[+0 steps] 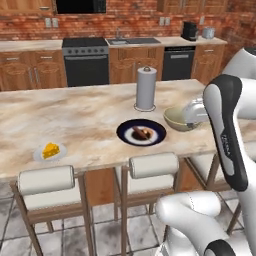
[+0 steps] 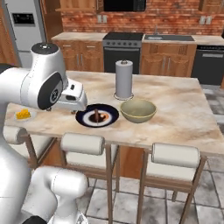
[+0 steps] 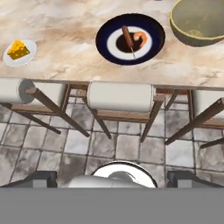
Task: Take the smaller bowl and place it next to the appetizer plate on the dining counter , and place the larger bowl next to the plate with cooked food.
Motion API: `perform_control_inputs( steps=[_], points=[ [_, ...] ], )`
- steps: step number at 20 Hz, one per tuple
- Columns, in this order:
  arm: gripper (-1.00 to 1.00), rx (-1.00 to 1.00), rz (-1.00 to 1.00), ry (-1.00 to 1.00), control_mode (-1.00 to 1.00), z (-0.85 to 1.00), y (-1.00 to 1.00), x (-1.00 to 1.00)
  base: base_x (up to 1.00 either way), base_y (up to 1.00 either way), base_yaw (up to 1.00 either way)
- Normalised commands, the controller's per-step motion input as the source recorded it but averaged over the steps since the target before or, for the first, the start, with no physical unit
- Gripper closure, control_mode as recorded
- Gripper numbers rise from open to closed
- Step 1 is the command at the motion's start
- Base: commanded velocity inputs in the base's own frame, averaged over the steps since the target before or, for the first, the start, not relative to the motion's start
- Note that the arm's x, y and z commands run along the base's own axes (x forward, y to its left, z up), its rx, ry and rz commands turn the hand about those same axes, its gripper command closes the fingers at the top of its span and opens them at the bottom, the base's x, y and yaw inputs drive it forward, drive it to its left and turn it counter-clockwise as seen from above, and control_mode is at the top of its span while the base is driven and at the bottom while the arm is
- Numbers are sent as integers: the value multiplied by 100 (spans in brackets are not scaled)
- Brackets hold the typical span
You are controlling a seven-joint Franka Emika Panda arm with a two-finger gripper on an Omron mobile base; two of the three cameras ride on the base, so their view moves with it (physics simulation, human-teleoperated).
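1. In the left half of the table (image 1: 75,115), near its front edge, the appetizer plate (image 1: 37,154) carries a cheese wedge (image 1: 51,150). The stone at its three o'clock is bare, so we judge the smaller bowl's step is not yet done. We cannot tell from here where that bowl is.
2. In the middle sits the dark plate with cooked food (image 1: 125,131). The paper towel roll (image 1: 146,87) stands upright at its twelve o'clock.
3. The larger bowl (image 1: 175,120) rests upright at the dark plate's three o'clock, just beside it and apart. We judge that half of the task as good as settled.
4. Our tool (image 3: 113,179) has its jaws spread fully and holds nothing. It hangs at the table's front edge, at about nine o'clock of the dark plate in the right base view, and looks down on the stools (image 1: 46,180).
5. The next move, as we judge it, is to find the smaller bowl and fetch it, which may call for the base to drive.
6. The stools crowd the front edge, and the cheese plate lies close to it, so we would set down from above. There is wide open stone between the two plates.
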Motion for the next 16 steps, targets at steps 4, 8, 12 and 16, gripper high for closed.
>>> perform_control_inputs(
  steps=[4,8,12,16],
  points=[
    [-100,0,0,0,100,0,0,0,-63,94,10],
    [-100,0,0,0,100,0,0,0,-10,100,7],
    [-100,0,0,0,100,0,0,0,24,100,11],
    [-100,0,0,0,100,0,0,0,36,100,10]
  ],
)
